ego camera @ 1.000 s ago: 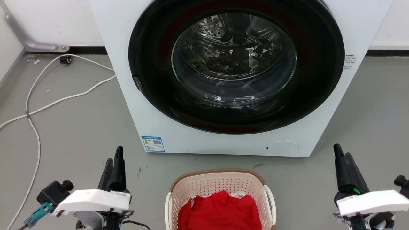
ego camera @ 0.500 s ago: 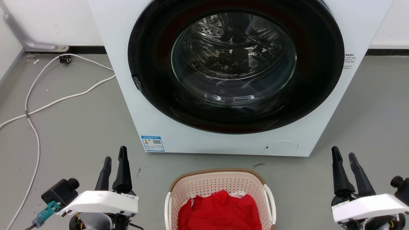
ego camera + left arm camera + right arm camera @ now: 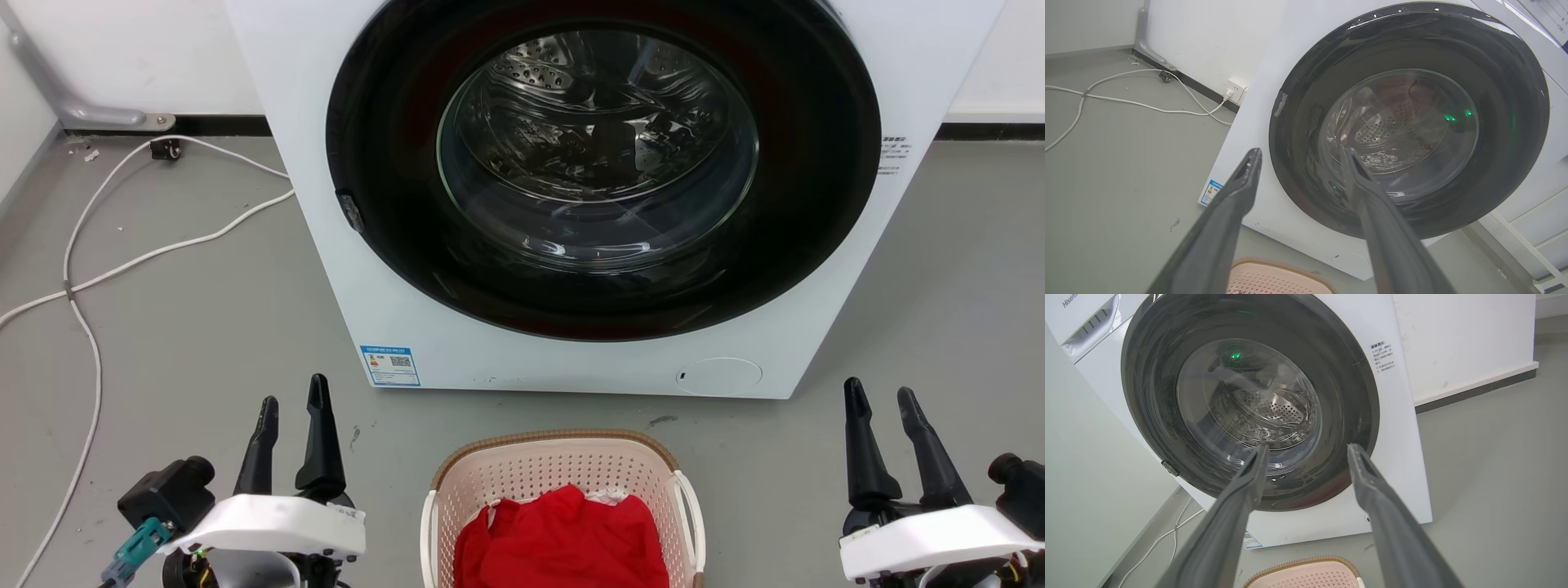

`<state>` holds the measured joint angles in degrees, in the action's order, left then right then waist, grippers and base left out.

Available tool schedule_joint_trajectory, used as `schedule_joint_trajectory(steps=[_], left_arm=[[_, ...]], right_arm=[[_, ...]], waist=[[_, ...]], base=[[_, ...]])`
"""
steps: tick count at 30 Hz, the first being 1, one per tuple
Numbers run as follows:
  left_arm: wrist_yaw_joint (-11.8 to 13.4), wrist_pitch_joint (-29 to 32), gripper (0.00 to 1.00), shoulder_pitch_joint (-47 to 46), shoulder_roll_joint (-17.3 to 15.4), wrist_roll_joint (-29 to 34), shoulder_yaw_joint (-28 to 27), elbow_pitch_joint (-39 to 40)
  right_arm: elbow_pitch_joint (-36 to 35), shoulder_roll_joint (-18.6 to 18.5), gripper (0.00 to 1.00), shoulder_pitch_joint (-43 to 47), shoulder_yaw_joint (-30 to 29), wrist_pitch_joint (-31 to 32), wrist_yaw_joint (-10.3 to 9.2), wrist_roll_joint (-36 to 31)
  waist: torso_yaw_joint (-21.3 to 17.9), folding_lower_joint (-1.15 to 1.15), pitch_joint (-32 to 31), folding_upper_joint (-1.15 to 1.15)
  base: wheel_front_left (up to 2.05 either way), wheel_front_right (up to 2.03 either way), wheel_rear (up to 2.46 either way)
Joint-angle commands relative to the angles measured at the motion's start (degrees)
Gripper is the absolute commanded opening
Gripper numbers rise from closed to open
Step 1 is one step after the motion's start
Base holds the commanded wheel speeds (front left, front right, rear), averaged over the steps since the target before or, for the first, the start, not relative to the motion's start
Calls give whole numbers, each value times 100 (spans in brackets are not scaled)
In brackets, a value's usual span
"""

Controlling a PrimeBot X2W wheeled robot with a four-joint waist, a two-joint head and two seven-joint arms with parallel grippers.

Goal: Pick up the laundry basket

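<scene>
A: Where is the basket?
B: It stands on the floor, near the front of the washer. A red cloth lies inside it.
A: And the grippers?
B: The left gripper is at the basket's left side and the right gripper at its right side, both apart from it.
A: How are the jaws?
B: Spread on both grippers. The fingers point toward the washer.

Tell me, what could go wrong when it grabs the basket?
The left gripper and right gripper are open, off to the sides of the laundry basket. If only one white handle is caught, it may tip and spill the red clothes. Lifted forwards, it could bump the washing machine.
</scene>
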<state>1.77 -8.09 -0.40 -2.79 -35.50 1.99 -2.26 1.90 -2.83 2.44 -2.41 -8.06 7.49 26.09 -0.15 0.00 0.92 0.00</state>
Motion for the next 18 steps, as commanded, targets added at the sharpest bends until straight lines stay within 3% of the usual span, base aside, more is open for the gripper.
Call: schedule_joint_trajectory(steps=[1, 18], left_arm=[[22, -48, 100, 1, -12, 136, 24, 78], [84, -286, 100, 100, -13, 1063, 118, 171]], right_arm=[[-101, -12, 100, 4, 14, -53, 0, -133], [-235, -10, 100, 160, 59, -287, 0, -1071]], waist=[[0, 0, 0, 0], [-2, 0, 29, 0]], base=[[0, 0, 0], [0, 0, 0]])
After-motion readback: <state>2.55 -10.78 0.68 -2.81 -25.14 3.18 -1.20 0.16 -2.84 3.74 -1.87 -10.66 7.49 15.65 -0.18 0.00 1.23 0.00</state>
